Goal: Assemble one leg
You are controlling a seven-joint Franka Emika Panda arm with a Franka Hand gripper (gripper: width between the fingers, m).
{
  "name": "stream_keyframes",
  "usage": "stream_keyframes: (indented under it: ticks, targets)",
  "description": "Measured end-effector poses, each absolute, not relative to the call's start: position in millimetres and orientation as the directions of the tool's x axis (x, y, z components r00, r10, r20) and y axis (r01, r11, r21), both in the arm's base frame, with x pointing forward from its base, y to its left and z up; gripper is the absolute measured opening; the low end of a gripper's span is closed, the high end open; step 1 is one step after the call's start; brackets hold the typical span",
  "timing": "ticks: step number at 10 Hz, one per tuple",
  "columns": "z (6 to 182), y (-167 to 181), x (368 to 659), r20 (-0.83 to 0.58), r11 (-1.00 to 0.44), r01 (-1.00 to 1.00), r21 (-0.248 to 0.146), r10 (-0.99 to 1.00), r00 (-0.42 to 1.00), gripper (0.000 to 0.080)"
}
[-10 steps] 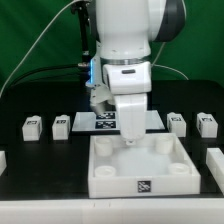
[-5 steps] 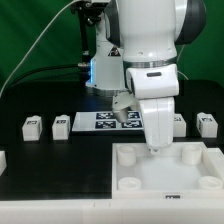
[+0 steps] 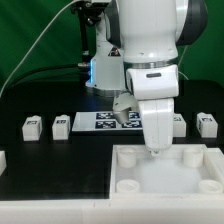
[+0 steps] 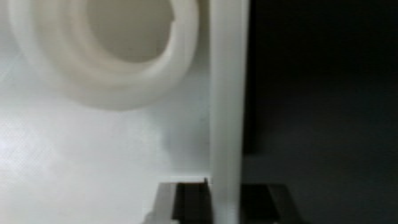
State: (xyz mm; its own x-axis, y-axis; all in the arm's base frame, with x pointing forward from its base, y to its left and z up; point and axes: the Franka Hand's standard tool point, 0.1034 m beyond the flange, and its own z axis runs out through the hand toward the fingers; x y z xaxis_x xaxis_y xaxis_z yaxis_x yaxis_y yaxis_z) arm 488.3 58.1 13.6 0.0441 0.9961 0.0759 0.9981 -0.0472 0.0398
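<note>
Gripper (image 3: 154, 149) clamped on white panel (image 3: 185, 182), legs (image 3: 61, 126) nearby — square black-and-white tags (image 3: 32, 124)

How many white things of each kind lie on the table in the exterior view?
legs: 4
square panel: 1
marker board: 1
white piece cut off at the exterior view's left edge, kind unclear: 1
Total: 7
</note>
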Motion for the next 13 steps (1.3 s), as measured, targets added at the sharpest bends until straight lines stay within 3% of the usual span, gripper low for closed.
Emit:
stream_keyframes:
  ticks: [1, 3, 4, 5, 6, 9, 13]
  targets:
    - [13.6, 57.9, 488.3, 0.076, -0.048, 0.998, 0.040, 0.996, 0.045, 0.0058]
    - [13.4, 57.0, 488.2, 0.076, -0.050, 0.998, 0.039, 0.996, 0.046, 0.0297]
    - [13.4, 56.8, 488.2, 0.076, -0.050, 0.998, 0.039, 0.996, 0.047, 0.0297]
    - [13.4, 56.5, 488.2, 0.075, -0.051, 0.998, 0.039, 0.996, 0.048, 0.0481]
    - [13.4, 56.2, 488.3, 0.075, -0.051, 0.998, 0.039, 0.996, 0.048, 0.0592]
    - [13.3, 55.5, 488.3, 0.075, -0.053, 0.998, 0.039, 0.996, 0.050, 0.0646]
    - [13.3, 54.7, 488.4, 0.075, -0.054, 0.998, 0.039, 0.996, 0.051, 0.0649]
